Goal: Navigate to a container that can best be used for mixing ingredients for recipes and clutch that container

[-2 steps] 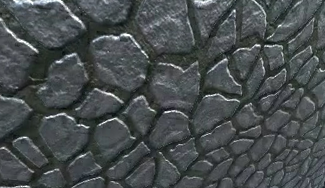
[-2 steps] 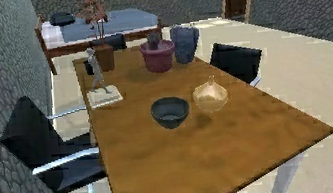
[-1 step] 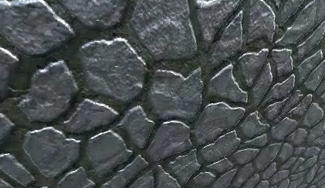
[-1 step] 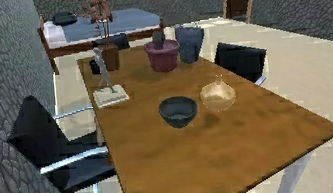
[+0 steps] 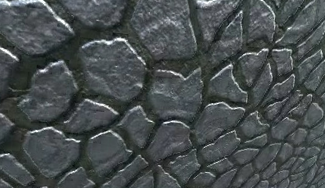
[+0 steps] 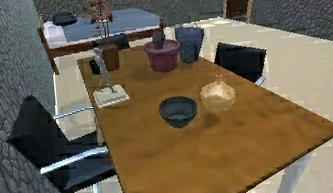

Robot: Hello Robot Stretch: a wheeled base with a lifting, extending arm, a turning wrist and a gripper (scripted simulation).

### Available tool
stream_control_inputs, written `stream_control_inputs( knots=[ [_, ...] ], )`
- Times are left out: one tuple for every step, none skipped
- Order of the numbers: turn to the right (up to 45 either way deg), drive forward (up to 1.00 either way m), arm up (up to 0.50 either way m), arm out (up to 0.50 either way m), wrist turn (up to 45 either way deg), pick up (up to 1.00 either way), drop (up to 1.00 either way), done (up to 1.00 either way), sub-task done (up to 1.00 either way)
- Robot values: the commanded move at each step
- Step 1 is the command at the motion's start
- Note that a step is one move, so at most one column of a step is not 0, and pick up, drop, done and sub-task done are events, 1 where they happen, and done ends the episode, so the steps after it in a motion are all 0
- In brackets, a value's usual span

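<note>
Bowl (image 6: 178, 111), dark grey-blue: upright, mid-desk (image 6: 230, 154), just beside a pale tan vessel (image 6: 218, 94). Stone wall (image 5: 122, 78) fills the way ahead. Jaws: state and bearing to the bowl cannot be told.

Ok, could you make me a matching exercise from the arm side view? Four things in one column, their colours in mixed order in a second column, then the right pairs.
Things:
1. bowl at the table's middle
2. wide pot at the far end
3. near chair
4. table top

Colours:
A. black
B. brown
C. dark blue-grey
D. maroon

Pairs: 1-C, 2-D, 3-A, 4-B
</note>
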Motion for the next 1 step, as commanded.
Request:
stream_control_inputs(
  knots=[
    [0.0, 0.00, 0.38, 0.00, 0.0, 0.00, 0.00, 0.00, 0.00]
  ],
)
